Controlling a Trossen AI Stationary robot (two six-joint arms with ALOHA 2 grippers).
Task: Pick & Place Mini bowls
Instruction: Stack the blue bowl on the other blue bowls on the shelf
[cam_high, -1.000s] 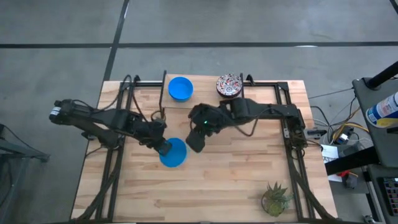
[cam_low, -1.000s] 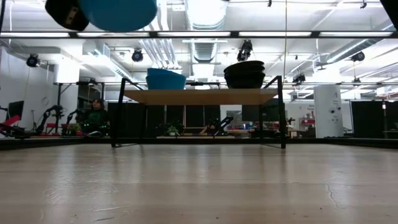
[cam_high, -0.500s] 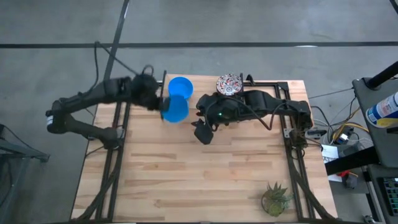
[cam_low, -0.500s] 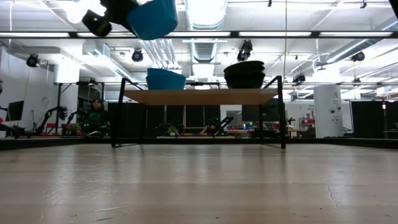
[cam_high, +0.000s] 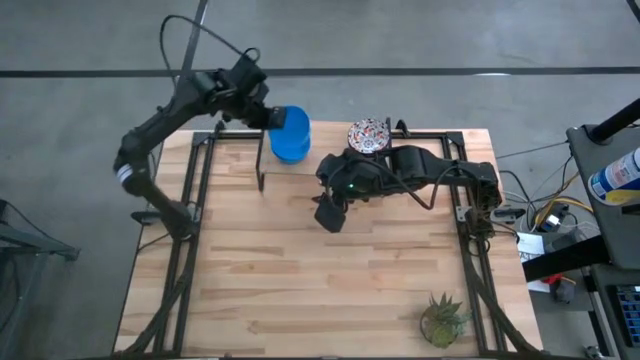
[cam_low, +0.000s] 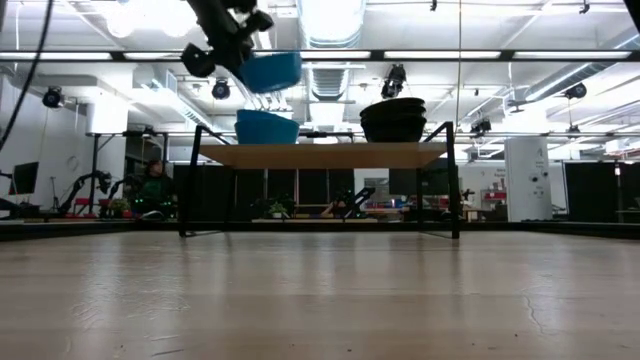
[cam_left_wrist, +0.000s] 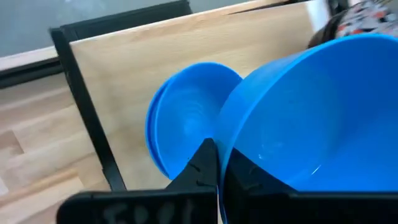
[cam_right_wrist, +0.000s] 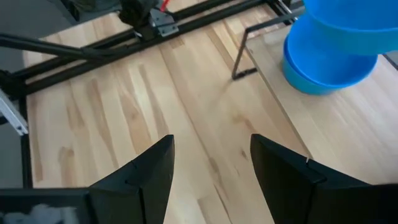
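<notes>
My left gripper (cam_high: 264, 116) is shut on a plain blue mini bowl (cam_high: 291, 131), which hangs over another blue bowl (cam_low: 266, 128) resting on its base on the raised wooden shelf (cam_low: 320, 154) at the table's far edge. White floral mini bowls (cam_high: 368, 135) stand stacked on the shelf to its right. My right gripper (cam_high: 328, 214) hovers open over the middle of the table, with nothing between its fingers (cam_right_wrist: 146, 177). My left gripper pinches the held bowl's wall at its rim (cam_left_wrist: 225, 149) between its two fingers, on the side nearest the arm. The fingers (cam_left_wrist: 202, 165) come slanting down from the table's left. The bowl hangs clear, slightly tilted, just above the shelf's blue bowl (cam_left_wrist: 183, 118).
A small potted green plant (cam_high: 443, 320) stands at the near right corner. Black frame rails (cam_high: 190, 190) run along both sides of the table. The shelf's thin black legs (cam_low: 185, 190) stand at the far edge. Bare wood lies across the table's middle and near side.
My left gripper has swung from the middle of the table up and toward the far edge, carrying the blue bowl, which now hangs over the blue bowl on the shelf. My right gripper has risen slightly and rolled, still open.
</notes>
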